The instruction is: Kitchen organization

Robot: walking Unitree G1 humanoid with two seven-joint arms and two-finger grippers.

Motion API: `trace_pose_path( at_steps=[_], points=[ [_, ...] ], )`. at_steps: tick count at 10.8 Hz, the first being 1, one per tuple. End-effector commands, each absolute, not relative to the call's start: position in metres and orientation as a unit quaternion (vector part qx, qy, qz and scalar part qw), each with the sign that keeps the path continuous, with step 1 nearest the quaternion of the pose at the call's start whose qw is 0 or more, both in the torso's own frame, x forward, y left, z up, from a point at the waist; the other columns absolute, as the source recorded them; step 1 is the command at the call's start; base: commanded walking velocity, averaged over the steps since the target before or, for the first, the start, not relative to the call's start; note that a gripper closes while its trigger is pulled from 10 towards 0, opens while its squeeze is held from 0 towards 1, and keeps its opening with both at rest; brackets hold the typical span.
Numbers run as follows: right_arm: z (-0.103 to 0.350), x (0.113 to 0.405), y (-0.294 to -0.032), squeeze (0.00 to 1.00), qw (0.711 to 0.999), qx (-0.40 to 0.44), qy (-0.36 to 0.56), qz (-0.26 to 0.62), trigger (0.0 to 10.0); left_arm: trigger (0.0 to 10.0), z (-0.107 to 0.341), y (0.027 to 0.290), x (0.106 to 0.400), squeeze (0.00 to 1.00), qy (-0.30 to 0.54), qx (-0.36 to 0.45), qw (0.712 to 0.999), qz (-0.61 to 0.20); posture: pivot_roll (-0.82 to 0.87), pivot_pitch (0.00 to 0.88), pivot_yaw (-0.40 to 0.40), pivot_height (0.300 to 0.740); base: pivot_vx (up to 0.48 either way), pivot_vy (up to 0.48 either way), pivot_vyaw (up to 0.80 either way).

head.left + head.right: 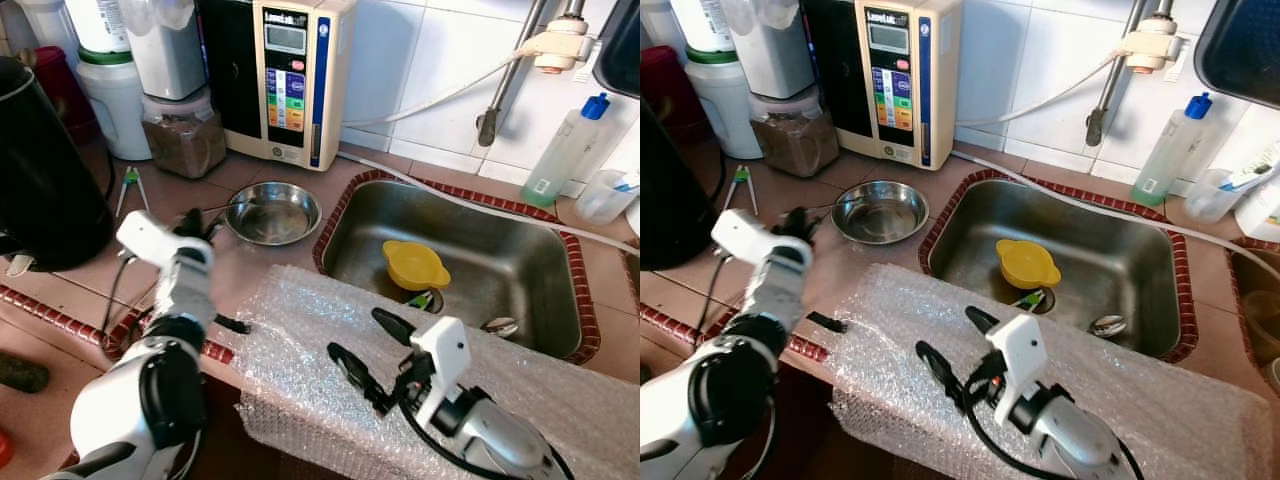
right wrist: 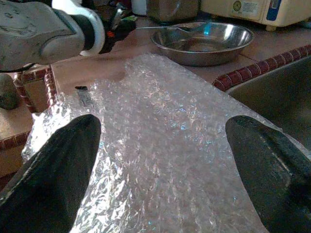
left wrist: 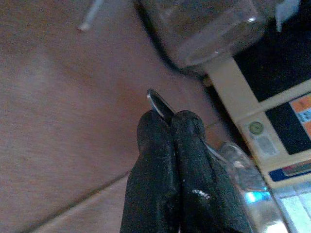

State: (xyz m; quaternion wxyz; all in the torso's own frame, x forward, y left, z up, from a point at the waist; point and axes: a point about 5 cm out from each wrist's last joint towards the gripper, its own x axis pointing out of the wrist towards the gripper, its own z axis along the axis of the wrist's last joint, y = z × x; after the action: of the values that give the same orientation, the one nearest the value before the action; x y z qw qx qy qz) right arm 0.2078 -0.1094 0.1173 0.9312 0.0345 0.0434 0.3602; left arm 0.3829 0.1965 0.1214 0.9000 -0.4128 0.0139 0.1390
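Note:
A steel bowl point(image 1: 272, 212) sits on the brown counter left of the sink point(image 1: 520, 225). My left gripper point(image 1: 197, 222) is beside that bowl, shut on the thin metal handle of a spoon point(image 3: 158, 101). The spoon point(image 2: 187, 29) reaches into the bowl. A yellow bowl point(image 1: 415, 265) lies inside the sink. Over a sheet of bubble wrap point(image 1: 300, 340) at the counter's front edge, my right gripper point(image 1: 370, 345) hovers open, nothing between its fingers point(image 2: 53, 165).
A black kettle point(image 1: 45, 170) stands at the left. Behind the bowl are a water machine point(image 1: 290, 75) and a jar point(image 1: 185, 140). Green-tipped tongs point(image 1: 130, 185) lie near the kettle. A soap bottle point(image 1: 570, 150) stands behind the sink.

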Motion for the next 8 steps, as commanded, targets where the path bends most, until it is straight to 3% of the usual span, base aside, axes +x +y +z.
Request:
trace_pose_path(
  at_steps=[1, 3, 8],
  points=[
    [0.116, 0.208, -0.109, 0.59, 0.931, 0.028, 0.045, 0.362, 10.0, 0.0, 0.123, 0.204, 0.382, 0.0, 0.001, -0.413, 0.899, 0.145, -0.07, 0.0, 0.007, 0.74, 0.0, 0.0, 0.0],
    [0.114, 0.212, -0.109, 0.59, 0.931, 0.027, 0.044, 0.361, 10.0, 0.0, 0.13, 0.206, 0.384, 0.0, -0.028, -0.441, 0.889, 0.118, -0.04, 0.0, -0.002, 0.74, 0.0, 0.0, 0.0],
    [0.115, 0.224, -0.112, 0.57, 0.935, 0.012, 0.032, 0.353, 10.0, 0.0, 0.151, 0.156, 0.393, 0.0, -0.052, -0.514, 0.855, -0.046, -0.02, 0.0, -0.015, 0.74, 0.0, 0.0, 0.0]
  ],
)
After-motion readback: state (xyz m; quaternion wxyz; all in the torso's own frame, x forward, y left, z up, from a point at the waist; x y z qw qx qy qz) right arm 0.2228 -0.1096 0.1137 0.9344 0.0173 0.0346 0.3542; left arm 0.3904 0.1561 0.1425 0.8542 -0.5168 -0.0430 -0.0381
